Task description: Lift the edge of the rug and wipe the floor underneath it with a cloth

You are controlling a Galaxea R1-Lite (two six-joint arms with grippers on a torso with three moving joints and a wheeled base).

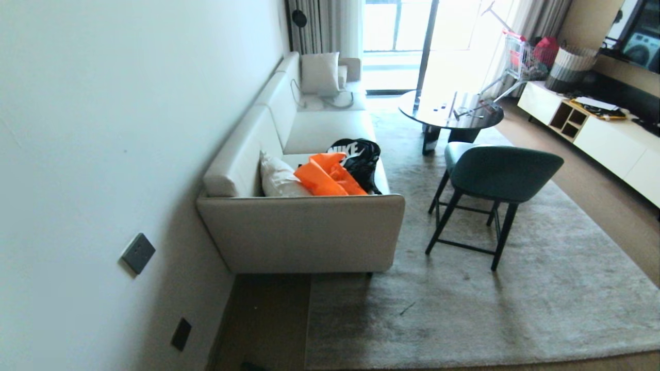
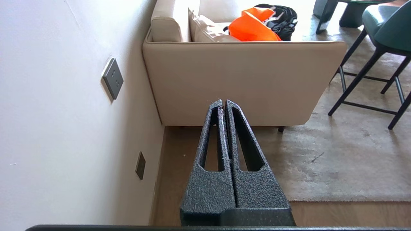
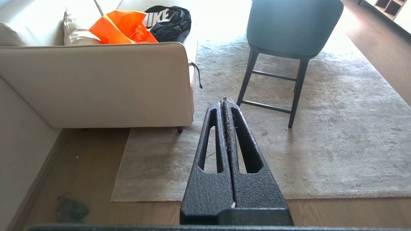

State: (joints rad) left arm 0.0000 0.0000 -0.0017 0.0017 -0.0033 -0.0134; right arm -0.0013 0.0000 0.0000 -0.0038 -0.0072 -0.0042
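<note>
Presently: left gripper (image 2: 223,102) and right gripper (image 3: 224,101), jaws clenched and empty, above the floor (image 3: 90,154); rug edge (image 3: 199,196) flat; cloth (image 3: 71,209) crumpled near the rug's corner by the wall.

This is a home living room. A long cream sofa (image 1: 309,170) stands against a white wall (image 1: 103,129), with pillows, an orange bag (image 1: 325,178) and a black sports bag (image 1: 358,157) on its seat. A large grey rug (image 1: 490,299) covers brown wood flooring (image 3: 86,166). On the rug stand a green upholstered stool (image 1: 490,178) and a round dark coffee table (image 1: 448,113). A low white media cabinet (image 1: 608,134) runs along the far side, and curtains (image 1: 330,26) frame a bright glass balcony door (image 1: 397,36).
</note>
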